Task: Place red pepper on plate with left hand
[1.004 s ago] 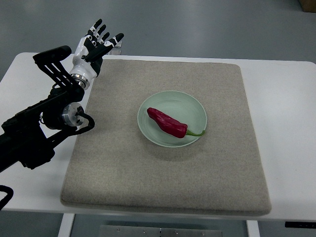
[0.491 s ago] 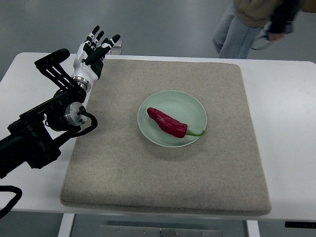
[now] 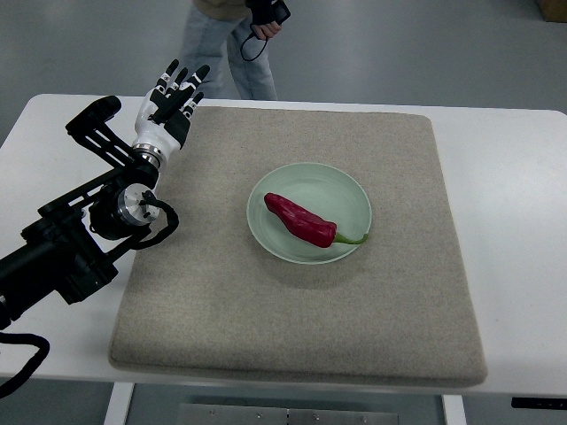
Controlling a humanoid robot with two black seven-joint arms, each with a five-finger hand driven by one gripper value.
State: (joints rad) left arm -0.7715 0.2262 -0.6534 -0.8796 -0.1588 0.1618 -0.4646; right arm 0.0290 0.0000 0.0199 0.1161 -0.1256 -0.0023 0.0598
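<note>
On the pale green plate [image 3: 354,197] near the middle of the grey mat [image 3: 266,336], the red pepper [image 3: 300,220] lies flat, its long axis running from upper left to lower right, green stem at the lower-right end. My left hand [image 3: 170,99] hovers well apart from it, up at the mat's far-left corner, fingers spread and holding nothing. So the pepper lies to my hand's right and nearer to me, across bare mat. I judge the placing done. My right arm is out of sight. Beyond the bench [image 3: 514,204], a person [image 3: 232,40] stands.
</note>
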